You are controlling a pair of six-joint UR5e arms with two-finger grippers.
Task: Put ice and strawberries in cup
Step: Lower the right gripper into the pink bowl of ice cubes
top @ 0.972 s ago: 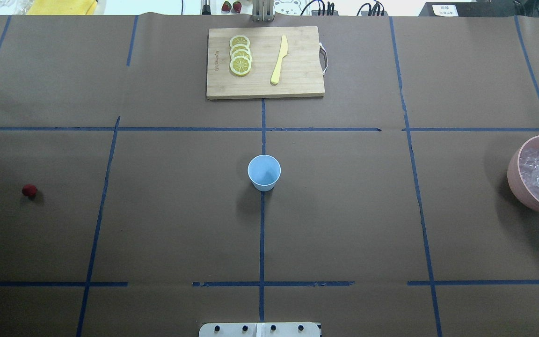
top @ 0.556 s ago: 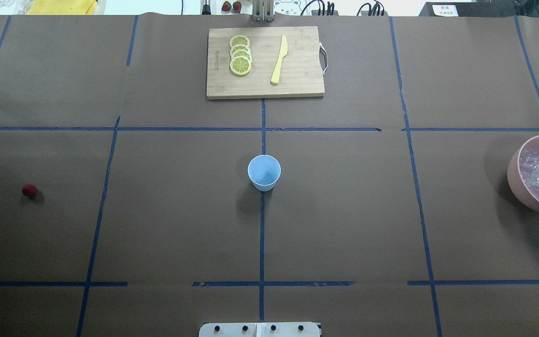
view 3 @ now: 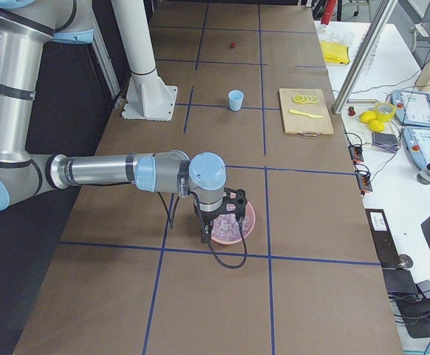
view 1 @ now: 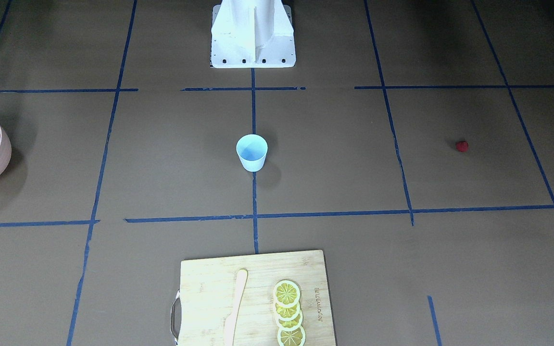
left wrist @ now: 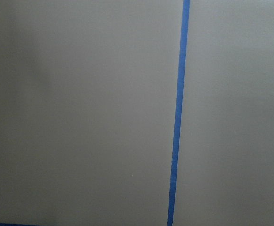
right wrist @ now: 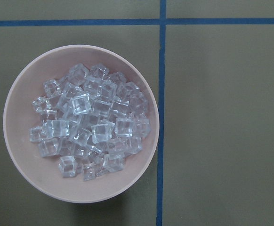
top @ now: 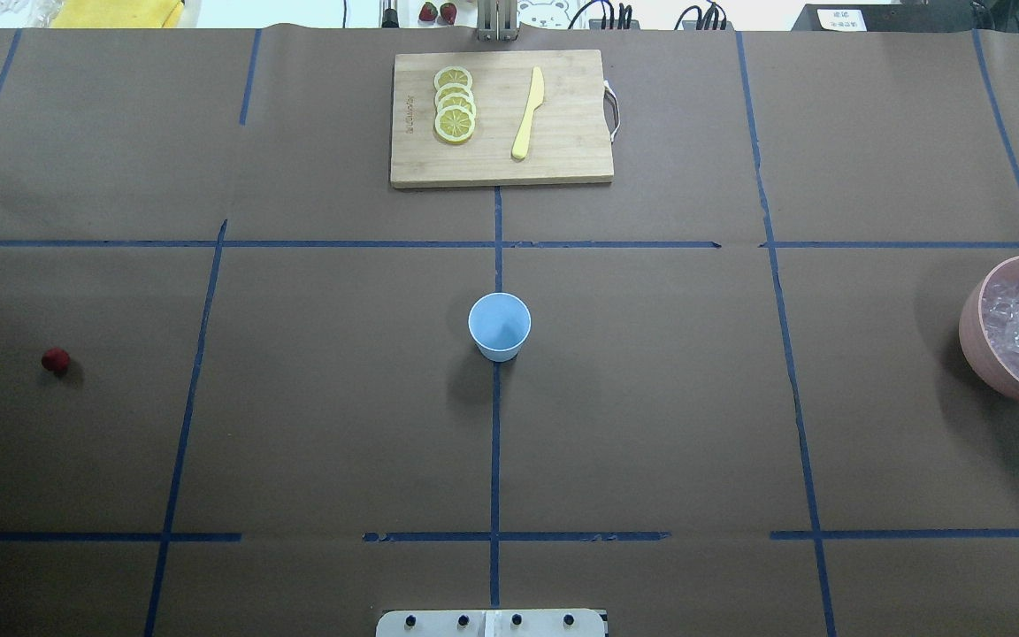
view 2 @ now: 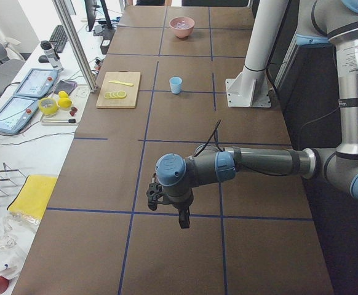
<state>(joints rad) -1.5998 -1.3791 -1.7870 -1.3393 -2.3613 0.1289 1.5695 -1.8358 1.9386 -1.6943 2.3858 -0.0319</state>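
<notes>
Cup [top: 499, 326] empty. R gripper [view 3: 222, 216] hangs over ice [right wrist: 90, 120] in bowl [right wrist: 15, 157]; L gripper [view 2: 168, 200] over table [left wrist: 80, 113]. Jaws: can't tell, either. Next, I'd say: R descends, pinches one cube.

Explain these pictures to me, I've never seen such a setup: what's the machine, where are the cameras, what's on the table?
This is a robot with two jointed arms at a brown table. Two pictures look down on the table, one from behind the robot, one facing it; two look along it from each end; two come from wrist cameras. In the middle stands a pale blue cup, apparently empty. A small red strawberry lies on the robot's left, a pink bowl of ice on its right. A wooden board carries lemon slices and a yellow knife. The left gripper hangs over bare table, the right gripper over the bowl; whether they are open, I cannot tell.
</notes>
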